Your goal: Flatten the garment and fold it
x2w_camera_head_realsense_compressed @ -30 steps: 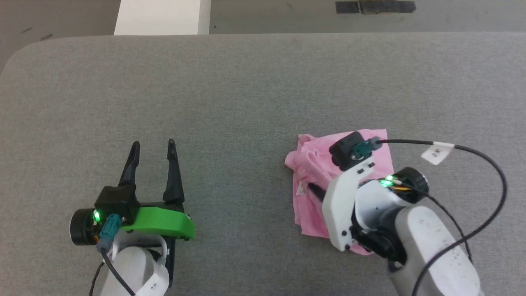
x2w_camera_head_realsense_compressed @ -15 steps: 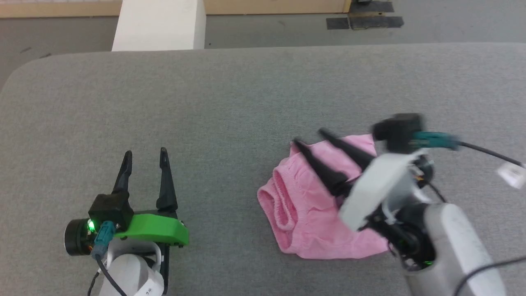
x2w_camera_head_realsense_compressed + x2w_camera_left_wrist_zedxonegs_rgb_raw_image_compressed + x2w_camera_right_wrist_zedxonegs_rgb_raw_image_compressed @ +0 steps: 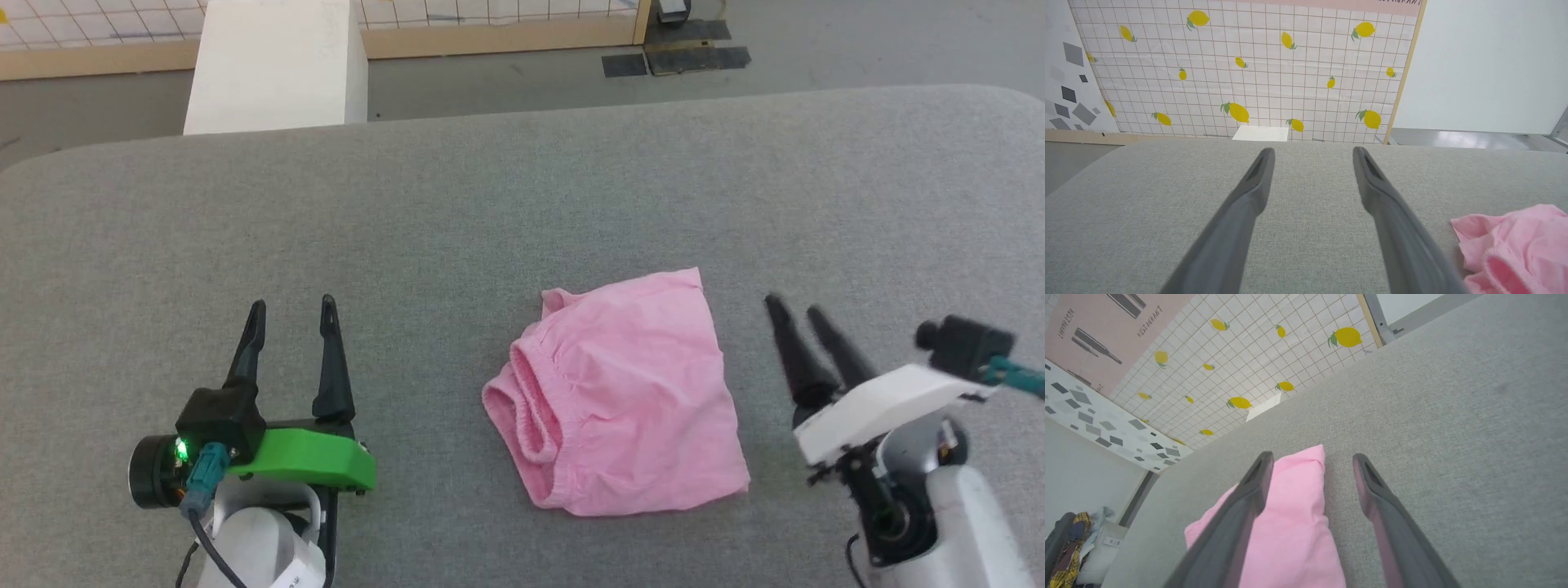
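The pink garment [image 3: 629, 392] lies folded on the grey table [image 3: 506, 204], its doubled elastic hem toward the left. Its edge shows at the lower right of the left wrist view [image 3: 1515, 245] and between the fingers in the right wrist view [image 3: 1290, 522]. My right gripper [image 3: 792, 309] stands open just right of the garment, off the fabric, with nothing between its fingers. My left gripper [image 3: 292, 309] rests open at the lower left, well apart from the garment, holding nothing.
A white block [image 3: 273, 69] stands beyond the table's far edge at the upper left. A lemon-patterned tiled panel [image 3: 1249, 69] backs the scene. Dark tape patches [image 3: 673, 59] mark the floor past the table.
The right gripper has let go of the garment, opened and drawn back to the right of it. The garment now lies spread wider. The head camera has tilted up. The left arm has stayed put.
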`<state>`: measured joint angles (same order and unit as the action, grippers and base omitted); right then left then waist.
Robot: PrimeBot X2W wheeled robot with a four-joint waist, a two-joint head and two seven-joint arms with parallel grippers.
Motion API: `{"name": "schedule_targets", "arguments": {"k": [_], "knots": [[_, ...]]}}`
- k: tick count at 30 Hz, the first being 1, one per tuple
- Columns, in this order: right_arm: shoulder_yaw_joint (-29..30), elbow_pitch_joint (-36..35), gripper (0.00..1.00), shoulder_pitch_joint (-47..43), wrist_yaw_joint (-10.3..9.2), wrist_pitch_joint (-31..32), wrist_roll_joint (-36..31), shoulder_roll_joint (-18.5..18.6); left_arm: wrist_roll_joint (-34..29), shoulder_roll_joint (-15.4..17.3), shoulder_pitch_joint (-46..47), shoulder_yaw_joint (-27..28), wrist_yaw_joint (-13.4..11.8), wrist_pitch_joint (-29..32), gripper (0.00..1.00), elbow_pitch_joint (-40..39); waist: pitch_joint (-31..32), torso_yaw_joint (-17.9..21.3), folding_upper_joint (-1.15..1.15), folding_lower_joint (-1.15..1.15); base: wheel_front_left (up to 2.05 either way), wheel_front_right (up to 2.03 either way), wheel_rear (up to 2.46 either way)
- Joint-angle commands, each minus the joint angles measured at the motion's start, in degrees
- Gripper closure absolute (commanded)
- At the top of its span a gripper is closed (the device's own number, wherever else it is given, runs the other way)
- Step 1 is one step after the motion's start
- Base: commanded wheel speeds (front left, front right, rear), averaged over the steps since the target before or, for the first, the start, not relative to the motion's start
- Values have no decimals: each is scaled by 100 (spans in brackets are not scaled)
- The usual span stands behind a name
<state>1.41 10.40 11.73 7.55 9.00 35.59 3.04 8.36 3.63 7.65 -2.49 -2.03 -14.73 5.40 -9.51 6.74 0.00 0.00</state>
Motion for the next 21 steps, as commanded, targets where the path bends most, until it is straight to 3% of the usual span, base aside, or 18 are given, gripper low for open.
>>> {"name": "schedule_targets", "arguments": {"k": [1,5,11,12,14,15,21], "knots": [[-67,209,0,53,-6,65,171,-15,-53,-19,-5,8,27,-27,0,-16,-49,-6,0,0,0,0,0],[-330,761,0,231,-6,458,475,-15,-70,-27,32,10,35,-27,0,-22,-128,-19,0,0,0,0,0],[-763,1459,0,452,-6,1526,201,-16,-86,-40,60,5,38,-27,0,-9,-197,-54,0,0,0,0,0],[-810,1511,42,466,-6,1715,61,-16,-85,-42,61,4,37,-27,0,-4,-200,-55,0,0,0,0,0],[-880,1522,86,489,-6,1972,-313,-7,-80,-45,62,6,35,-27,0,3,-206,-50,0,0,0,0,0],[-868,1500,100,503,-6,2024,-465,6,-78,-47,62,11,33,-27,0,2,-208,-43,0,0,0,0,0],[-1010,1209,100,693,-6,2209,-1246,270,-113,-42,37,71,28,-27,0,-40,-251,174,0,0,0,0,0]]}}
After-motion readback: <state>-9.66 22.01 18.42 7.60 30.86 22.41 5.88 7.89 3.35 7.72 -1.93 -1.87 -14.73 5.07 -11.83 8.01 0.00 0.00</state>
